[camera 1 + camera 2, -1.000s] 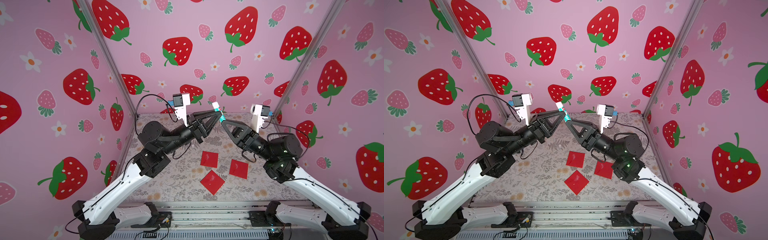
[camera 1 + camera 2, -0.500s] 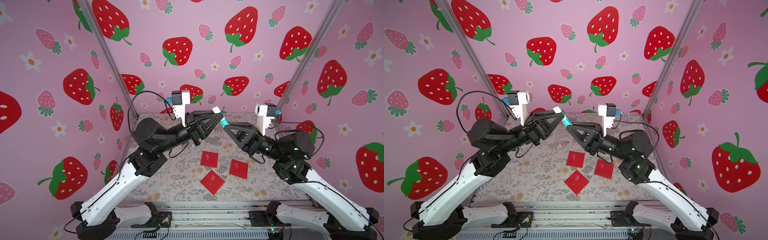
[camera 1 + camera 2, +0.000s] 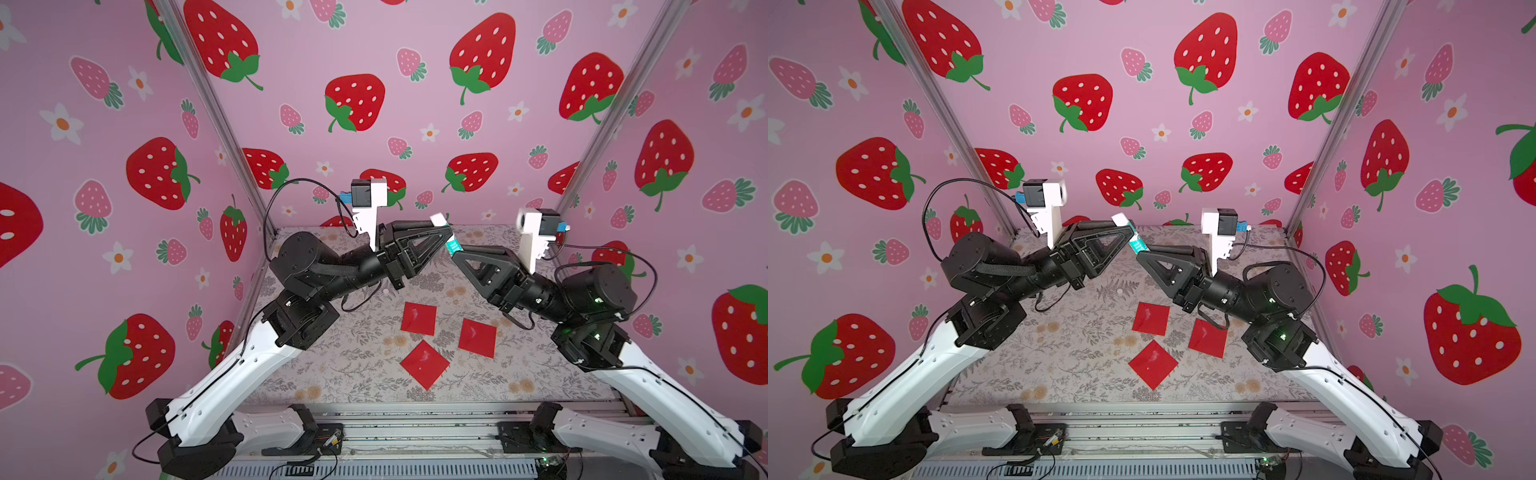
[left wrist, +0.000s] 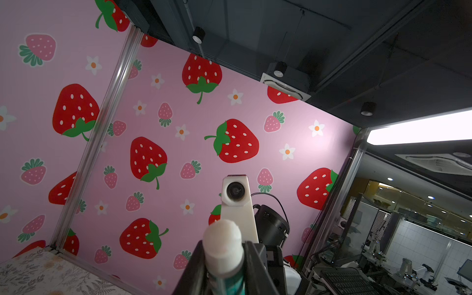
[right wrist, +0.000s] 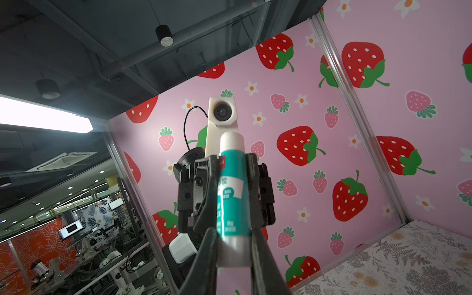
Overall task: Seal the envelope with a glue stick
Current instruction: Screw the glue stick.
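**A:** Where is the small white cylindrical glue stick [image 3: 451, 246] with the teal-green label band sitting?

**B:** It is hanging in mid-air, well above the grey floral-printed table [image 3: 332, 361]. Both top views are showing it at the peak where the two arms are meeting.

**A:** Which way is it pointing?

**B:** Its long axis is running tilted, roughly from 5 o'clock to 11 o'clock in a top view. The rounded white end is aiming at 11 o'clock, toward the back wall, and the teal band is facing 5 o'clock.

**A:** And the fingers?

**B:** The black left gripper [image 3: 444, 232] is closing on the upper part, just below the white tip. In the left wrist view its fingers [image 4: 194, 268] are pressing on either side of the stick. The black right gripper [image 3: 456, 252] is clamping fully on the white base end, with its fingers [image 5: 265, 265] touching both sides.

**A:** How are the arms posing?

**B:** The left arm is reaching in from 7 o'clock and the right from 5 o'clock. Both are bending at the elbow, with their forearms sloping up and inward, tip to tip.

**A:** And below?

**B:** Three red square paper envelopes [image 3: 419, 318] [image 3: 478, 337] [image 3: 424, 364] are lying flat on the table at 6 o'clock from the stick, well apart from it.
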